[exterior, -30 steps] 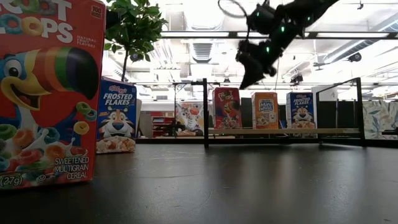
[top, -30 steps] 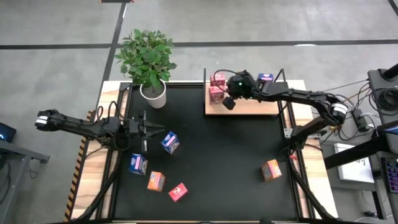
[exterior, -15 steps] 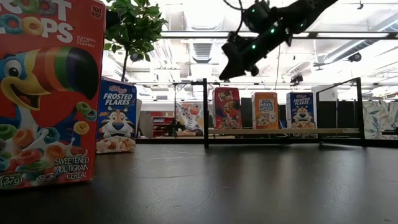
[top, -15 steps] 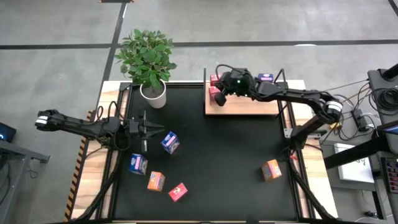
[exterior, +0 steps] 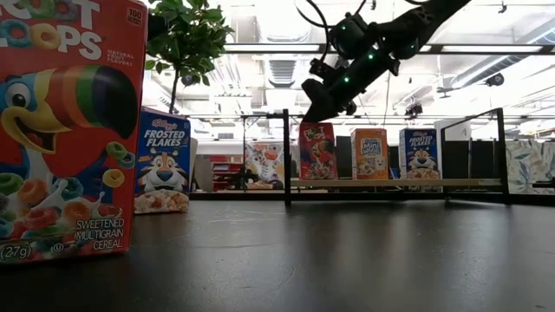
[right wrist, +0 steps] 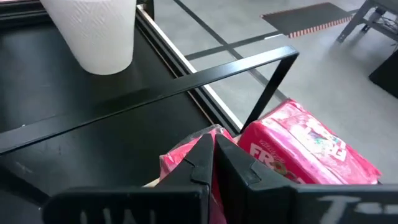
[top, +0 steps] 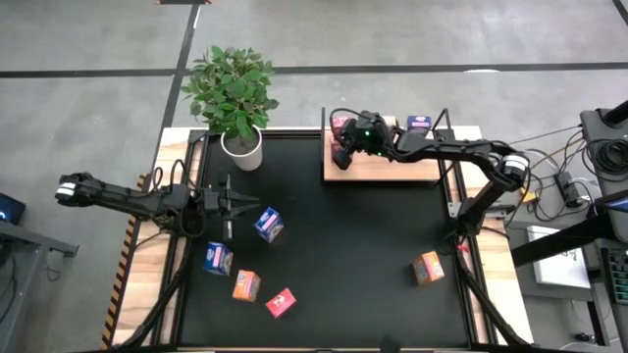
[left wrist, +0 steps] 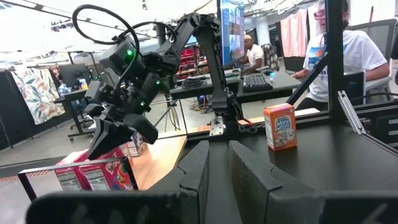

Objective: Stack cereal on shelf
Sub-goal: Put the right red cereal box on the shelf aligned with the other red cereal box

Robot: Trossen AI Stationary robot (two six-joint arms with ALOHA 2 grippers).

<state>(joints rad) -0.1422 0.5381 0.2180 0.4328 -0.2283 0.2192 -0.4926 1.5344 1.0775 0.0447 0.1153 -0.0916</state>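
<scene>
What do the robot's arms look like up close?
Both arms are dark, almost black, built of slim jointed segments. The right arm has looping black cables and small green lights near its wrist. The left arm has a pale band near its outer end. Each ends in an end effector with two chunky, dark, angular fingers.

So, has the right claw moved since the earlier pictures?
Yes. In the high view, the right claw, shut, has moved left along the shelf, toward the shelf's left post and over the red cereal boxes.
</scene>
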